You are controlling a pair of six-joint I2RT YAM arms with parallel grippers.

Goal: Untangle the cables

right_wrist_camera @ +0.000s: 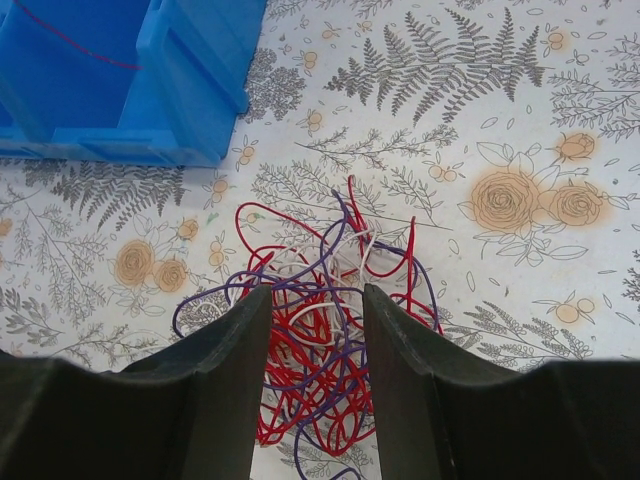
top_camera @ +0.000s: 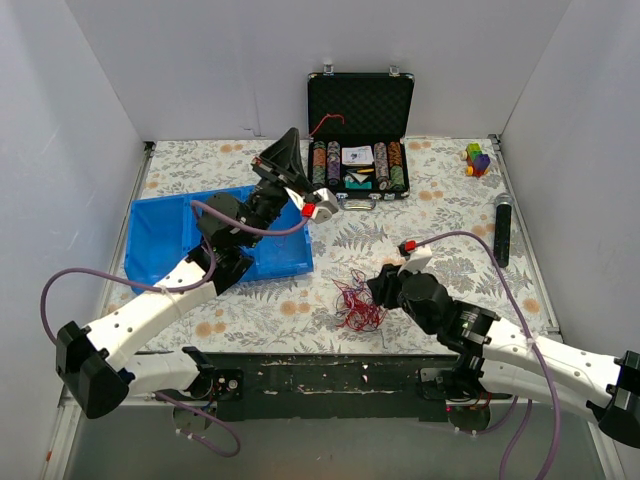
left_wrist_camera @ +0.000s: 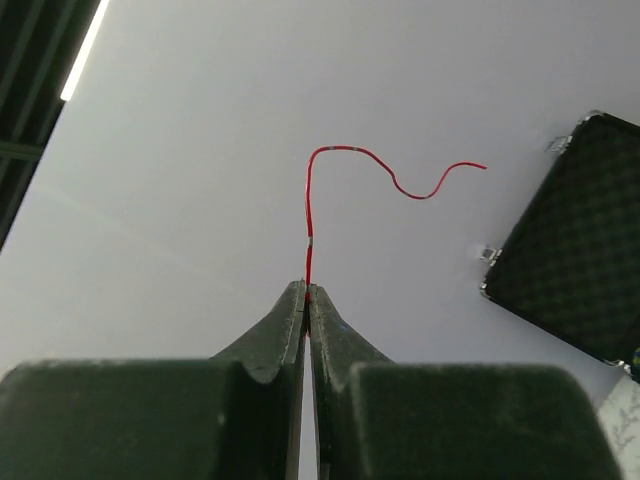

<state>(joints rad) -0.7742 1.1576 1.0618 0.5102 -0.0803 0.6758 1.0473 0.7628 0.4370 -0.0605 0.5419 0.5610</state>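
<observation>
Right end effector (top_camera: 378, 288): is being held low over the near middle of the bench (top_camera: 450, 200), its jaws parted and released; in the right wrist view (right_wrist_camera: 318, 300) the gap is being filled by the cable tangle below. Whether the fingers are touching it cannot be told.
Cable tangle (top_camera: 358, 302): red, white and purple strands are being shown heaped in one loose knot (right_wrist_camera: 320, 340) on the flowered cloth, just right of the blue bin.
Blue bin (top_camera: 160, 240): is being seen at the left of the bench, with one thin red strand (right_wrist_camera: 75, 42) lying inside.
Left end effector (top_camera: 292, 135): is being held raised and pointed upward past the bin's far corner, jaws clenched (left_wrist_camera: 307, 290).
Red cable (left_wrist_camera: 310, 200): is being pinched by one end between those shut tips, its free length curling up and to the right (top_camera: 325, 122).
Black cylinder (top_camera: 503, 228): is being shown lying at the right side.
Black case (top_camera: 360, 105): is being shown open at the far edge, rows of chips (top_camera: 330, 160) inside.
Coloured blocks (top_camera: 477, 158): are being seen at the far right corner.
</observation>
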